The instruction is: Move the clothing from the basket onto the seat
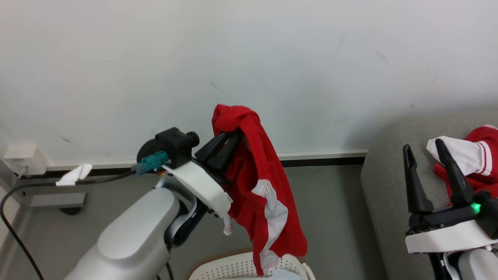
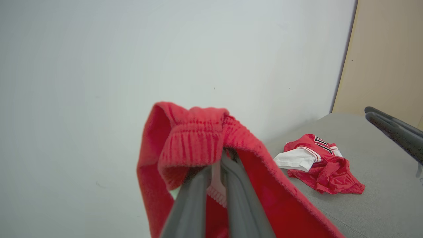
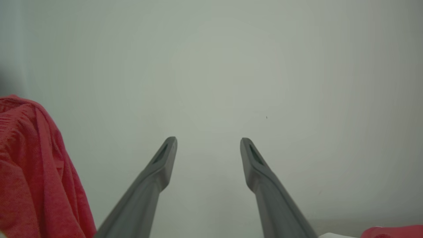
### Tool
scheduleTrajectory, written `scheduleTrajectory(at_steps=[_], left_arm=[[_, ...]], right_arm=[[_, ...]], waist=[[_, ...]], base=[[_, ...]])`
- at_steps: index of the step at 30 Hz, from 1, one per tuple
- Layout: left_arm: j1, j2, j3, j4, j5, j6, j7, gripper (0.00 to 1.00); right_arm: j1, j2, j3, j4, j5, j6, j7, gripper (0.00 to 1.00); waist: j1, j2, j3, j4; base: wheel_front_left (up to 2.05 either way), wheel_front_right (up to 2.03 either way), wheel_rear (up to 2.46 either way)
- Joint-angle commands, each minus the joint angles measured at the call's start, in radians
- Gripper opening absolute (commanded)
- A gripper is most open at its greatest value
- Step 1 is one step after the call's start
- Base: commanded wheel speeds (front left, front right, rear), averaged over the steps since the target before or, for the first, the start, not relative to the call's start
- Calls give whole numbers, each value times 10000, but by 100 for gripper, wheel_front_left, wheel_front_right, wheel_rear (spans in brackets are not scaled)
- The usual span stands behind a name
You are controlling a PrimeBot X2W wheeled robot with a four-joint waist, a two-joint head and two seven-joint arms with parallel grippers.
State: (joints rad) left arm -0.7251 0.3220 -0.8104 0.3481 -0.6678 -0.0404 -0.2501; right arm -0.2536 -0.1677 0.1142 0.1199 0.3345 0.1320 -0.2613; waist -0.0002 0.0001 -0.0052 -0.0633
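Shorts of bright red cloth with white side panels hang with their long axis vertical, ribbed waistband uppermost and hems pointing down at the cream basket just beneath. The left gripper is pinched tight on the waistband. Farther right, a crumpled red-and-white jersey lies on the grey sofa. Just beside it, the right gripper stands spread wide, holding nothing.

Your silver-grey left arm has a white wrist, black camera, teal plug; right gripper: dark fingers, green light.
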Motion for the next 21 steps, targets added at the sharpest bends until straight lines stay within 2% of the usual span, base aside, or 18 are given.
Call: scheduleTrajectory(at_steps=[1, 10, 16, 21], left_arm=[[-167, -21, 104, -71, 26, 57, 13, 0], [-594, 111, 328, -400, -134, 197, 176, 0], [-789, 75, 345, -430, -179, 174, 238, 0], [-1007, -70, 290, -301, -214, 83, 275, 0]], right_arm=[[189, -41, 75, 54, 69, -26, -26, 100], [330, -21, 1151, 207, 387, -26, -26, 100], [-67, -551, 3091, -71, 698, -26, -26, 100], [-608, -591, 4706, 666, 806, -24, -26, 100]], waist=[[2, -1, -112, 129], [2, -1, -139, 327], [2, -1, -92, 318], [2, -1, -95, 284]], base=[[0, 0, 0], [0, 0, 0], [0, 0, 0], [0, 0, 0]])
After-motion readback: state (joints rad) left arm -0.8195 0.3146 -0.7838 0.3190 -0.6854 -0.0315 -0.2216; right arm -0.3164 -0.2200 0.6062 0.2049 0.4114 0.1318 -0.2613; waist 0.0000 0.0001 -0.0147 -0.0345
